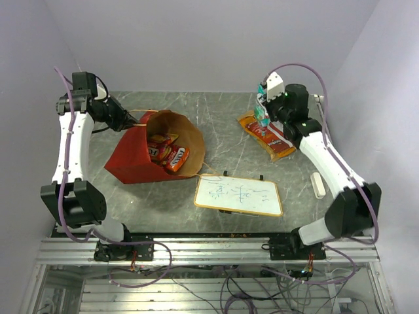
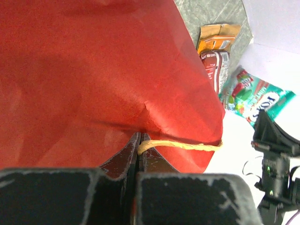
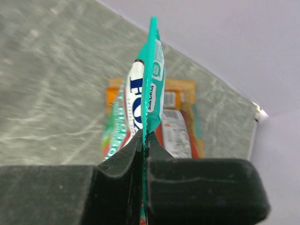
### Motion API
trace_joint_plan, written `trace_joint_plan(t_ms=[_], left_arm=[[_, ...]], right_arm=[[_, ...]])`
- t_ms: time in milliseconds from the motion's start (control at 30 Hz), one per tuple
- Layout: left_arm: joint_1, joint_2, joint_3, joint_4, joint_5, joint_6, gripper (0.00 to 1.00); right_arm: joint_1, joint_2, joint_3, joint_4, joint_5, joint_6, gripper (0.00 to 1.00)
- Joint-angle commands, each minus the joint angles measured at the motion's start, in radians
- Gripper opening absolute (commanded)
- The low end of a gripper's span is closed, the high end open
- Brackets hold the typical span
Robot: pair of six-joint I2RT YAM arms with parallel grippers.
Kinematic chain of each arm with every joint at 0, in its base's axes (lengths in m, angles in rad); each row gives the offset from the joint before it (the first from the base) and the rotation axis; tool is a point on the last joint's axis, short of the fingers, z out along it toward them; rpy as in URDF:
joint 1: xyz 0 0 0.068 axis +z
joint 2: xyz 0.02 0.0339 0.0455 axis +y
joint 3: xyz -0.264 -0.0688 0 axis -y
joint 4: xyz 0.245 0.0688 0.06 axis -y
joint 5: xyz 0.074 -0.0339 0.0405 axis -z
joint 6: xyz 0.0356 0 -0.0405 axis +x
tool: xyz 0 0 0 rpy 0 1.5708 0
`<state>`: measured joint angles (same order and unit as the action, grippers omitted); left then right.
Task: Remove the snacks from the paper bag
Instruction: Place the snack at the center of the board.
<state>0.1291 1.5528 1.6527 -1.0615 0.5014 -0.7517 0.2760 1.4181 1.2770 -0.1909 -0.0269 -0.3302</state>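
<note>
The red paper bag [image 1: 127,160] lies tilted on the table, its brown mouth [image 1: 186,127] facing up and right. Red and orange snack packets [image 1: 167,154] lie inside. My left gripper [image 1: 135,122] is shut on the bag's string handle [image 2: 183,145]; the red paper [image 2: 93,70] fills the left wrist view above the gripper [image 2: 139,140]. My right gripper [image 1: 263,118] is shut on a teal packet [image 3: 151,79], held edge-up above the orange-tan chip bag [image 1: 270,139]. The chip bag lies flat on the table and also shows in the right wrist view [image 3: 180,126].
A tan-framed whiteboard [image 1: 239,195] lies at the front centre, close to the bag's mouth. A small white bar [image 1: 319,184] lies at the right edge. Walls close in on the left, back and right.
</note>
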Motion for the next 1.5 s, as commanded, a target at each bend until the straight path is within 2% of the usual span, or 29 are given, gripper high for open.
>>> trace_joint_plan(t_ms=[0, 167, 267, 467, 633, 1133, 1467], left_arm=[[-0.006, 0.013, 0.031, 0.009, 0.002, 0.009, 0.07], [-0.007, 0.019, 0.032, 0.011, 0.001, 0.008, 0.07], [-0.008, 0.023, 0.05, -0.001, -0.011, 0.013, 0.07], [-0.008, 0.032, 0.05, 0.0, -0.005, 0.009, 0.07], [-0.008, 0.038, 0.083, -0.031, -0.02, 0.035, 0.07], [-0.009, 0.027, 0.042, 0.001, 0.023, 0.029, 0.07], [-0.014, 0.014, 0.033, 0.001, 0.027, 0.039, 0.07]], right_arm=[[-0.059, 0.134, 0.098, 0.039, 0.13, -0.165, 0.0], [-0.1, 0.233, 0.154, 0.053, 0.203, -0.248, 0.0], [-0.129, 0.274, 0.186, 0.06, 0.198, -0.277, 0.0], [-0.133, 0.369, 0.201, 0.052, 0.208, -0.453, 0.0], [-0.11, 0.422, 0.176, 0.042, 0.171, -0.46, 0.0], [0.005, 0.468, -0.019, 0.082, 0.142, -0.507, 0.0], [0.046, 0.503, -0.043, 0.092, 0.15, -0.428, 0.0]])
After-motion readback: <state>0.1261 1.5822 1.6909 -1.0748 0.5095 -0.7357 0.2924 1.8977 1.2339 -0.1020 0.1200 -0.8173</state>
